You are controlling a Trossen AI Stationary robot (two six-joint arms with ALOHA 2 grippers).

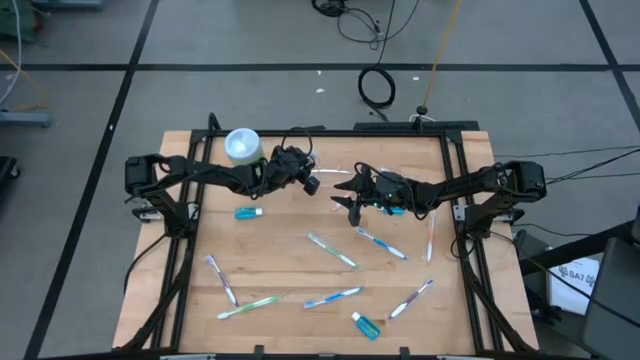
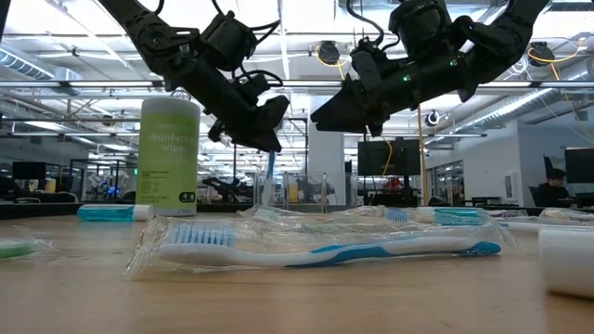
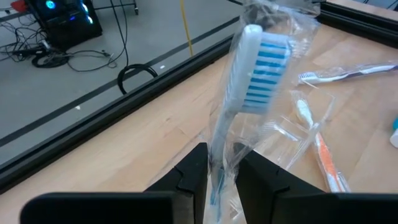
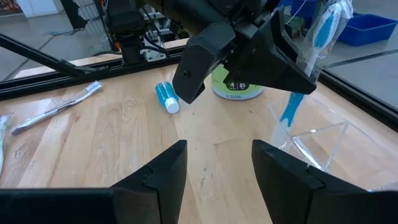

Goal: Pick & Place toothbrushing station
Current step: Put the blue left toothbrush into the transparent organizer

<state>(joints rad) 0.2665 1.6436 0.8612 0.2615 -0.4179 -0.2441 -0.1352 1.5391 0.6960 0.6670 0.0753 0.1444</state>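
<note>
My left gripper (image 3: 217,177) is shut on a blue-and-white toothbrush (image 3: 252,68) in a clear wrapper. It holds the brush over the middle of the table's far part, head up. A small clear plastic cup (image 4: 314,146) stands under the brush's blue handle end (image 4: 289,112). Whether that end is inside the cup, I cannot tell. My right gripper (image 4: 217,165) is open just to the cup's right (image 1: 350,203), pointing at it with nothing between its fingers. Several more wrapped toothbrushes (image 1: 332,250) lie flat on the wood. My left gripper pinches the wrapped toothbrush by its handle (image 3: 219,155), below the head, between its two fingers. The fingers come from the table's left, slanting down, and lie across the handle. The brush is lifted clear and nearly upright, bristles (image 3: 264,71) up, handle end (image 2: 270,176) hanging below the fingers.
A green canister with a pale lid (image 1: 243,146) stands at the far left, behind my left arm. Small blue tubes lie at the left (image 1: 249,212) and near the front edge (image 1: 366,324). Toothbrushes are scattered over the near half (image 1: 248,306), and one lies by the right rail (image 1: 431,238).
</note>
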